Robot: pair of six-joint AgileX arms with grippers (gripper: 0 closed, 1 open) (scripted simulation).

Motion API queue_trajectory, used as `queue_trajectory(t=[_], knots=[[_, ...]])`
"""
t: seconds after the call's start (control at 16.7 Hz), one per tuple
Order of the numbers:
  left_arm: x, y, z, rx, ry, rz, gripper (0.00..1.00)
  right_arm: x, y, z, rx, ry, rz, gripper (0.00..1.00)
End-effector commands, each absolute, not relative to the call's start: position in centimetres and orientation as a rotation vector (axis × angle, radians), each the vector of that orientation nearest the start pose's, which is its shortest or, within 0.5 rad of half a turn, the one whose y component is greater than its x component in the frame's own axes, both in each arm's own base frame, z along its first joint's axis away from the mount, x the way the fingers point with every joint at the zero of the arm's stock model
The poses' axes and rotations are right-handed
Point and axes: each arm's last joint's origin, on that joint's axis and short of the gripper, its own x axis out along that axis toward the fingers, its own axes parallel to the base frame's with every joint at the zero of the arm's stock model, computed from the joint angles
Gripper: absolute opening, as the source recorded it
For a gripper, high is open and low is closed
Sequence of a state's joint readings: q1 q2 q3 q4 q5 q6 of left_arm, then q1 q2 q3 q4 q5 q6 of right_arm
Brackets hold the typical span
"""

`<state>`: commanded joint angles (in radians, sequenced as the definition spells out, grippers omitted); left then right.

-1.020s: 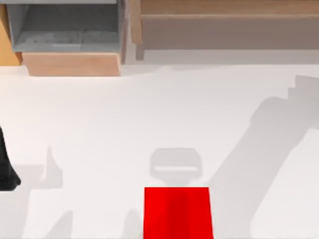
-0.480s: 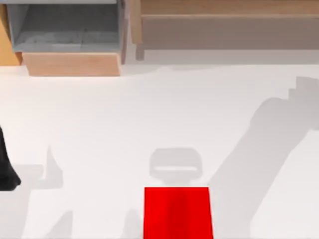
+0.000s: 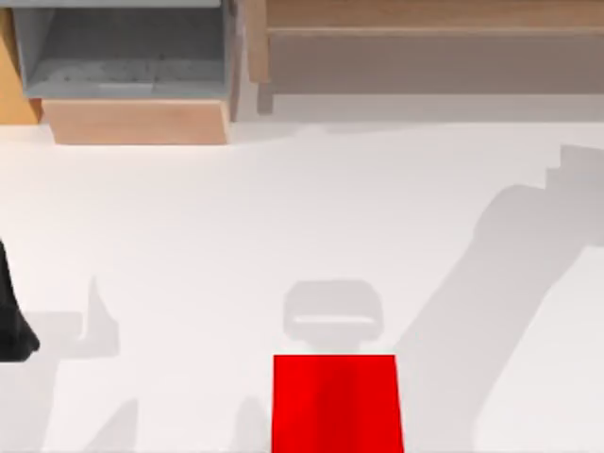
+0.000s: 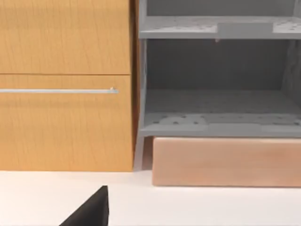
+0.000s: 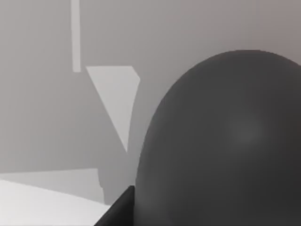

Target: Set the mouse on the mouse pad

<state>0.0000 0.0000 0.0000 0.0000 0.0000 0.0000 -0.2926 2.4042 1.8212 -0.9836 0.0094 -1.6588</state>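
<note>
One mouse, one mouse pad, seemingly one open grey shelf unit

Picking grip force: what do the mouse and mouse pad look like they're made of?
The mouse: dark grey, matte, smooth, likely hard plastic, though the render leaves that open. The mouse pad: flat, bright red, plain, no gloss; could be rubber or fabric.

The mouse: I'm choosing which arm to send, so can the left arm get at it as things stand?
No: the mouse is up in the right gripper, and the grey shape near the mouse pad is only a shadow.
</note>
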Motion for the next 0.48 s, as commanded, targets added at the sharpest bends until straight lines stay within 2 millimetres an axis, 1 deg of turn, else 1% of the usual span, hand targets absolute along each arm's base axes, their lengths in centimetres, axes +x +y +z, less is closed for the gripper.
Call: queue_trajectory(t=[0.24, 0.3, 0.42, 0.48], knots=[[10.6, -0.1, 16.0, 0.000, 0.000, 0.000, 1.00, 44.1, -12.8, 9.3, -1.071, 1.295, 1.061, 0.00], [10.6, -0.1, 16.0, 0.000, 0.000, 0.000, 1.00, 43.7, -12.7, 11.5, -1.072, 1.303, 1.037, 0.00], [10.6, -0.1, 16.0, 0.000, 0.000, 0.000, 1.00, 43.8, -12.7, 12.0, -1.074, 1.301, 1.037, 0.00], [10.6, -0.1, 16.0, 0.000, 0.000, 0.000, 1.00, 44.0, -12.8, 12.7, -1.076, 1.298, 1.035, 0.00]])
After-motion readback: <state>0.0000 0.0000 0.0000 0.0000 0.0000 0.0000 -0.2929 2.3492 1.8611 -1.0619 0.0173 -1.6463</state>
